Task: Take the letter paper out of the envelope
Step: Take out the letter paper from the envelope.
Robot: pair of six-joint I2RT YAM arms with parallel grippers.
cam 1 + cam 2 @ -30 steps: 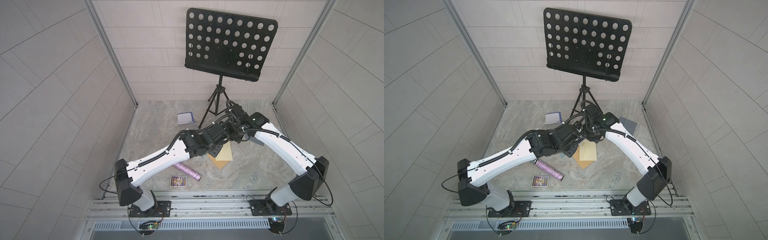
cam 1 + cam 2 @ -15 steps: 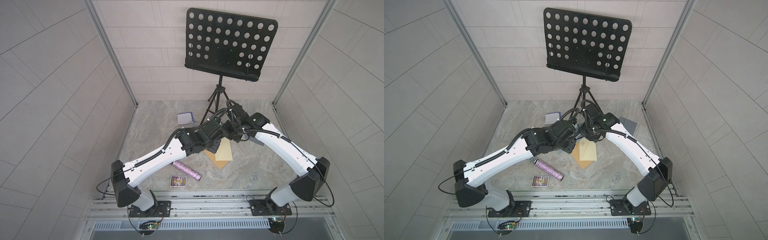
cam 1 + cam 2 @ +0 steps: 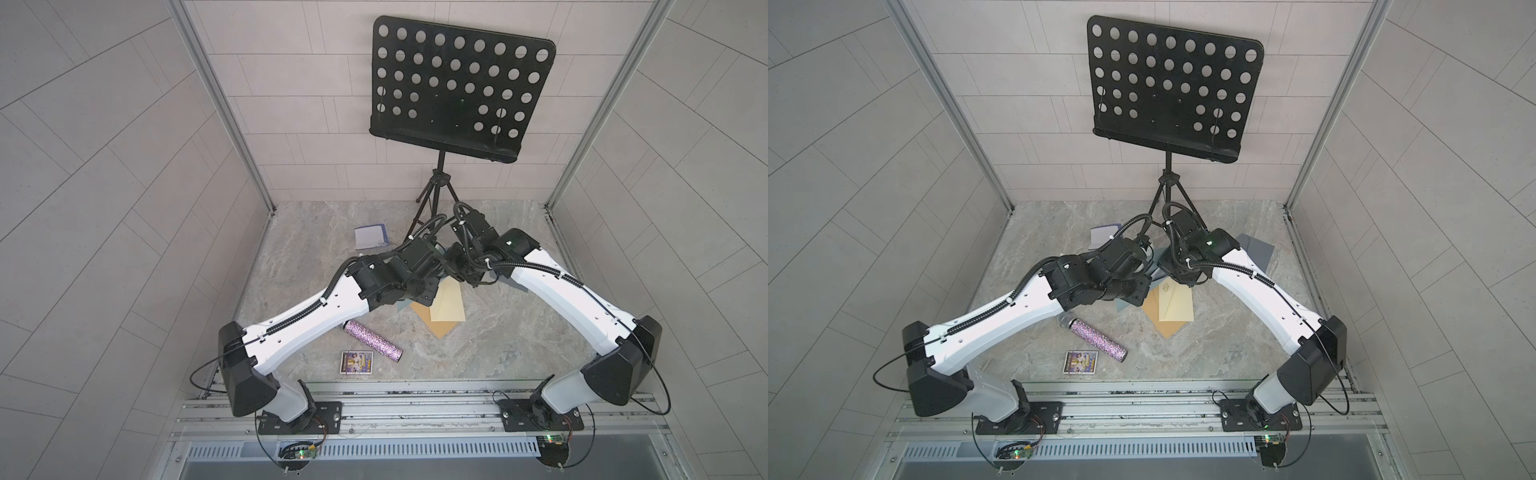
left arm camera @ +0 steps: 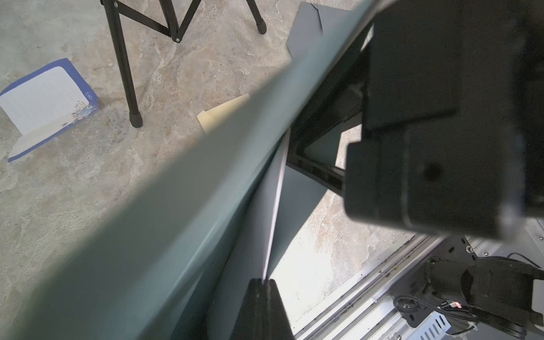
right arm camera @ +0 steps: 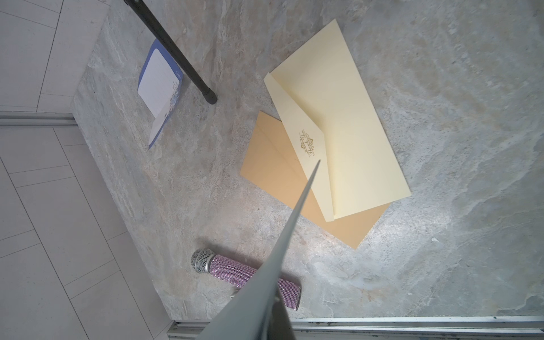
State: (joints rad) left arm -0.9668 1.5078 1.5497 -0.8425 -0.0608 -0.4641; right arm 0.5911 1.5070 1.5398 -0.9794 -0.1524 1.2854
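My right tool [image 5: 266,328] pinches the envelope [image 5: 284,238]; left tool [image 4: 264,285] nips the paper [image 4: 275,206] edge: thin, floppy, slick, so I'd pull gently.

Matt grey paper envelope [image 4: 147,235], glittery pink microphone [image 5: 229,269], marbled stone-look tabletop [image 5: 441,265]

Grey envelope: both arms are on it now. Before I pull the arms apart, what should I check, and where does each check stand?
1. Right gripper shut on the grey envelope: ok.
2. Left gripper shut on a thin sheet, pinched at its edge: ok.
3. That thin sheet is the letter paper, not the flap: cannot tell.
4. Cream envelope and tan envelope lie flat on the table, caught in neither grip: ok.
5. Music stand leg stands close behind the arms; enough clearance for the pull: cannot tell.
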